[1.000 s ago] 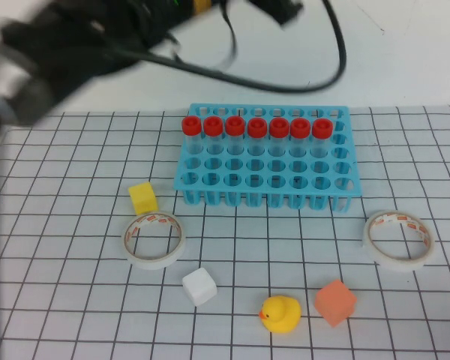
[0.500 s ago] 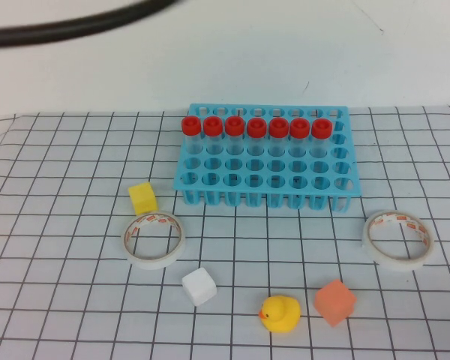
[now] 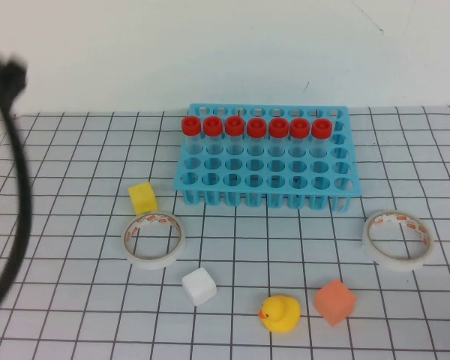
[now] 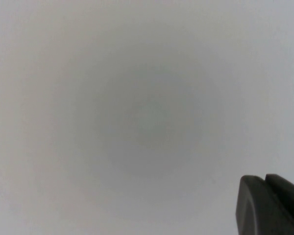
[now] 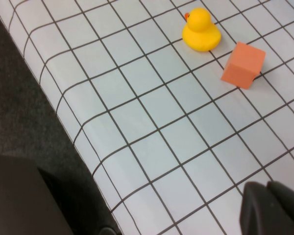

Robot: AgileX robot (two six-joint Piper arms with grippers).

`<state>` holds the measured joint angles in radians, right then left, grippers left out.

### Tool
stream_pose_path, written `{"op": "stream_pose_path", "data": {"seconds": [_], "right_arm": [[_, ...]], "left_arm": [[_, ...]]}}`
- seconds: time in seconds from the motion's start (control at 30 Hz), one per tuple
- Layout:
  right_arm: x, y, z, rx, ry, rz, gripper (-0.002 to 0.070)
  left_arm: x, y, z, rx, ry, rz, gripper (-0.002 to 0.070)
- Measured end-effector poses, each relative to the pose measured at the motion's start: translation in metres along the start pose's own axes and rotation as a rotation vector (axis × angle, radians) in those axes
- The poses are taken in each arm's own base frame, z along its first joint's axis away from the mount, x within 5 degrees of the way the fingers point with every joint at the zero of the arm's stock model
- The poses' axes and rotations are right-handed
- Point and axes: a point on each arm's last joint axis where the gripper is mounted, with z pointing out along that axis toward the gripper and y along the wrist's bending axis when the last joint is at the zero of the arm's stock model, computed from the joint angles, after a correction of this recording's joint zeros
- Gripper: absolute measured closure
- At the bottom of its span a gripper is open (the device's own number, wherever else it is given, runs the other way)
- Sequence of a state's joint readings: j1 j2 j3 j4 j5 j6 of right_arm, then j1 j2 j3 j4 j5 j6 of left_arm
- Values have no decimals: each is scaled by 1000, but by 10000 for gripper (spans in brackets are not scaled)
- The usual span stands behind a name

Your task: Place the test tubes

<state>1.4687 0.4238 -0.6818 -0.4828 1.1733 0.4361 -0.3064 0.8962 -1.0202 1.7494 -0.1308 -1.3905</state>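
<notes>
A blue test-tube rack [image 3: 266,176] stands at the back middle of the gridded mat. Several red-capped test tubes [image 3: 256,127] stand upright in one row along its far side. Neither gripper shows in the high view. In the left wrist view my left gripper [image 4: 264,183] is shut with nothing in it, in front of a blank pale surface. My right gripper [image 5: 267,188] is also shut and empty, hanging over the mat's near edge close to the yellow duck [image 5: 201,32] and the orange cube [image 5: 243,64].
A black cable [image 3: 15,195] loops down the left edge. On the mat lie a yellow cube [image 3: 142,197], two tape rolls [image 3: 154,240] [image 3: 398,238], a white cube [image 3: 199,286], the duck [image 3: 280,313] and the orange cube [image 3: 334,301]. Dark floor [image 5: 24,117] borders the mat's front edge.
The left arm has swung out of the high view from the top left; only its cable now hangs at the left edge. The left gripper has closed. The rack and tubes have not moved.
</notes>
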Motion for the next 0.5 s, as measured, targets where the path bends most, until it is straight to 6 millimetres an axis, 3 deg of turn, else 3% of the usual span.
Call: {"op": "stream_pose_path", "data": {"seconds": [0.27, 0.5], "right_arm": [[0, 0, 0, 0, 0, 0, 678], [0, 0, 0, 0, 0, 0, 678]], "left_arm": [[45, -18, -69, -40, 43, -77, 675], [57, -26, -120, -93, -36, -78, 675]]}}
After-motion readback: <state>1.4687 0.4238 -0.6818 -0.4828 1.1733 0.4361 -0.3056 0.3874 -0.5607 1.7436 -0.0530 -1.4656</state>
